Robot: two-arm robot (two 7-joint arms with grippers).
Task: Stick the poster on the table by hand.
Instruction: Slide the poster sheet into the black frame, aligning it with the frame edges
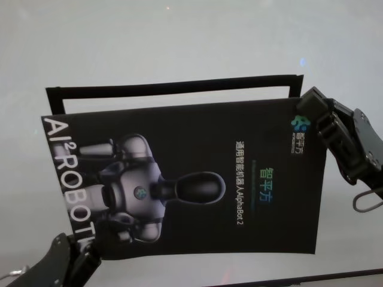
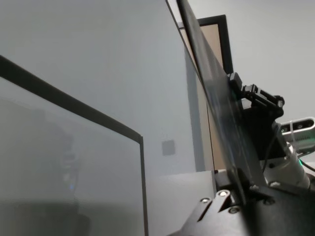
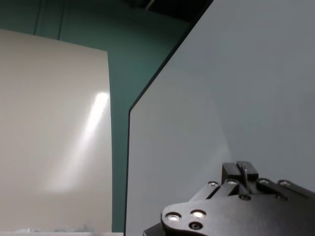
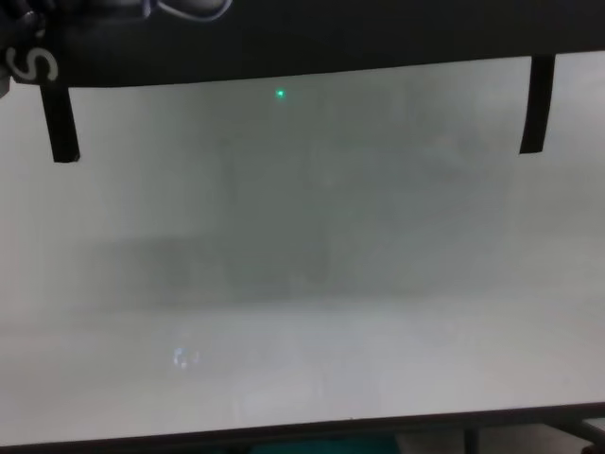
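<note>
— Since it has to end up stuck down, why is the poster (image 1: 197, 179) in the air?

— So it doesn't touch before it's lined up, I'd say. I hold it by two opposite corners, which keeps it taut and nearly level over the table (image 1: 179, 36). My left pincer (image 1: 75, 263) is pressed together on the corner at 7 o'clock. My right pincer (image 1: 320, 128) is pinching the edge at about 2 o'clock. The left wrist view shows the sheet edge-on, running straight down into my clamp.

— And the tape?

— From the chest view, a left strip (image 4: 62, 123) and a right strip (image 4: 537, 104) run out from behind the poster's edge, at 10 and 2 o'clock. Both lie flat on the table.

— What can't you see?

— Plenty. The poster covers the tabletop beneath it, so I can't see how high it hangs. The part behind my left pincer's tip is cut off at the head view's lower edge. The chest view catches only the poster's underside edge and one letter. A thin dark outline runs past the poster at 12 o'clock — shadow, reflection or something else, I can't tell.
</note>
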